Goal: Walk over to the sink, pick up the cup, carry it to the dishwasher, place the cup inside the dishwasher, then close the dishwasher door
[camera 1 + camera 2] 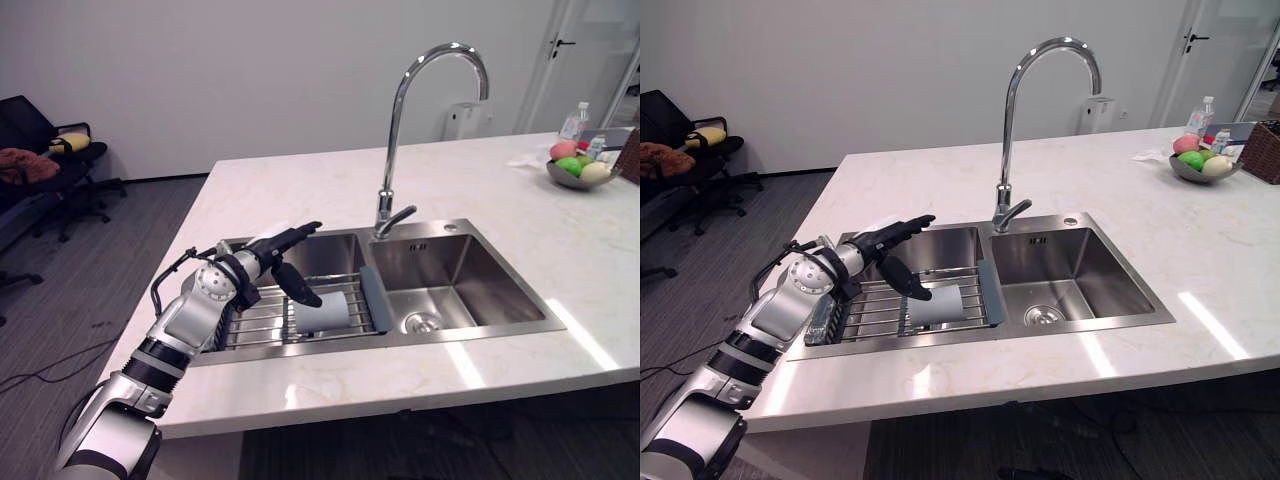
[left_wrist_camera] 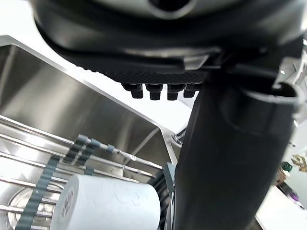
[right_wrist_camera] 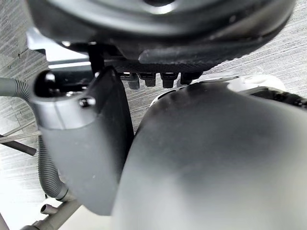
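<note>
**A:** Head views first. What do I label?

**B:** I see the left robot hand (image 1: pixel 262 256) over the left basin of the sink (image 1: pixel 470 335). Its fingers (image 1: pixel 300 234) are spread out straight, the thumb (image 1: pixel 300 290) is angled down, and nothing is held. The cup (image 1: pixel 322 312) lies on its side just under the thumb tip, on the wire rack (image 1: pixel 245 322) across that basin. I cannot tell whether thumb and cup touch.

**A:** And beyond the fingertips?

**B:** The faucet (image 1: pixel 392 130) rises past them at the sink's back rim. The white worktop (image 1: pixel 330 380) carries the sink. A fruit bowl (image 1: pixel 578 172) stands well apart from the robot hand, at the far corner. A black chair (image 1: pixel 50 160) stands on the side of the robot hand away from the sink.

**A:** Left wrist view?

**B:** I read the fingers as a straight row with the thumb standing out from them. The cup lies past the thumb on the rack bars, apart from the fingers.

**A:** Right wrist view?

**B:** The right robot hand (image 3: pixel 158 28) hangs above the dark floor (image 3: pixel 12 43), fingers straight in a row, thumb apart, empty.
</note>
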Available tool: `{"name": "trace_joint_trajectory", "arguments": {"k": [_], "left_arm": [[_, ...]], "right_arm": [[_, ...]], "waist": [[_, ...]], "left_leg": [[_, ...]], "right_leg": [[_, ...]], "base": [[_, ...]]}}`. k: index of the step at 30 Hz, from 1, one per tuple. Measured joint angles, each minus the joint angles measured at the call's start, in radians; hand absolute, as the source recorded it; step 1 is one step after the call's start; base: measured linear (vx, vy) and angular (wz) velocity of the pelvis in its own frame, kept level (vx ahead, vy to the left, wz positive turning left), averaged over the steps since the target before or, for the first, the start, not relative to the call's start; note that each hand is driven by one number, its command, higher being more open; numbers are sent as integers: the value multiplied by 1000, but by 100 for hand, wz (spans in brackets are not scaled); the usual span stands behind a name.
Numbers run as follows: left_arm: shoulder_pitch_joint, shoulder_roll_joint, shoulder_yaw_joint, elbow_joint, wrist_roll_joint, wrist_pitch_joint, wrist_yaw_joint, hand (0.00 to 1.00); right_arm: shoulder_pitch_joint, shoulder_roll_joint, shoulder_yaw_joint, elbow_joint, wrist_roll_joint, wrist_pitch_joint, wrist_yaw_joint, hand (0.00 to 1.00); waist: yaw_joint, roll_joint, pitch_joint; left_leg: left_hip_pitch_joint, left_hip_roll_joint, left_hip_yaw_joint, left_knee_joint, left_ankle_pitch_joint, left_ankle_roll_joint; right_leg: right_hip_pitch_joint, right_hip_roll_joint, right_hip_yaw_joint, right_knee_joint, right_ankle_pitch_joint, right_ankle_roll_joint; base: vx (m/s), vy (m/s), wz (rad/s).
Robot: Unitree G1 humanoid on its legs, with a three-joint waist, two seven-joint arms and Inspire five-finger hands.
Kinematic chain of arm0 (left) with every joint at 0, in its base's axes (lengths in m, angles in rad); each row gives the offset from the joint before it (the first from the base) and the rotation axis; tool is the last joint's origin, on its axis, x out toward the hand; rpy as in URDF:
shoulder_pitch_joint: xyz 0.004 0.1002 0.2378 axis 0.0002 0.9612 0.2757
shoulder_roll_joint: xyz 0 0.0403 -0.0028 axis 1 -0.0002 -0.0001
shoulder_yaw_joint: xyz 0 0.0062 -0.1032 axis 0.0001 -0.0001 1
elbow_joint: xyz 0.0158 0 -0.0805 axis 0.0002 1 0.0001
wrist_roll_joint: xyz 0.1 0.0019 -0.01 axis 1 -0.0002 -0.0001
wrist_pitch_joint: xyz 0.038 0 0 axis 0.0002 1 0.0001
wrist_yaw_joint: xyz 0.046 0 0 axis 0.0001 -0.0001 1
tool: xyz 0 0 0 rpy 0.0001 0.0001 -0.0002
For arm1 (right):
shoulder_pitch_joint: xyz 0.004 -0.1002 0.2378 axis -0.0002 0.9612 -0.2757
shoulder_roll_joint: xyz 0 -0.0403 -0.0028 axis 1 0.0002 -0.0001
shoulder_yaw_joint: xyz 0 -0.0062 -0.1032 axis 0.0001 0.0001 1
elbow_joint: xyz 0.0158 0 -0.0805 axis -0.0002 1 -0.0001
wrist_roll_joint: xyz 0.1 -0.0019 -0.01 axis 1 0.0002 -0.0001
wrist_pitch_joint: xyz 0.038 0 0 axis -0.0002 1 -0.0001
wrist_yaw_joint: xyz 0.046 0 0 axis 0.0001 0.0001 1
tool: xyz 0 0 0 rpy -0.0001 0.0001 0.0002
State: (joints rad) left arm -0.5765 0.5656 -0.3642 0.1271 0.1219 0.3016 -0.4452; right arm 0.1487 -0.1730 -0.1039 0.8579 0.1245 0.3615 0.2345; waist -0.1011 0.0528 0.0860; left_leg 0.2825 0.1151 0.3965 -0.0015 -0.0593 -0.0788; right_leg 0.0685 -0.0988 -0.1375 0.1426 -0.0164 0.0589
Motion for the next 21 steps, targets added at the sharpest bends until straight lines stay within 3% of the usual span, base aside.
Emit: {"name": "trace_joint_trajectory", "arguments": {"k": [13,21], "left_arm": [[81,-16,-10,65,57,11,-35,100],[136,-16,-10,80,66,-1,23,100]], "right_arm": [[4,2,-5,-19,-10,1,6,100],[3,-3,-5,-25,-19,9,6,100]], "waist": [[-34,10,-3],[-49,16,1]], "left_leg": [[4,-5,16,-15,-3,-1],[7,-9,15,-16,-4,-3]], "right_leg": [[7,14,21,-45,28,6],[22,15,31,-95,56,5]], "base": [[4,2,-6],[-38,4,-4]]}}
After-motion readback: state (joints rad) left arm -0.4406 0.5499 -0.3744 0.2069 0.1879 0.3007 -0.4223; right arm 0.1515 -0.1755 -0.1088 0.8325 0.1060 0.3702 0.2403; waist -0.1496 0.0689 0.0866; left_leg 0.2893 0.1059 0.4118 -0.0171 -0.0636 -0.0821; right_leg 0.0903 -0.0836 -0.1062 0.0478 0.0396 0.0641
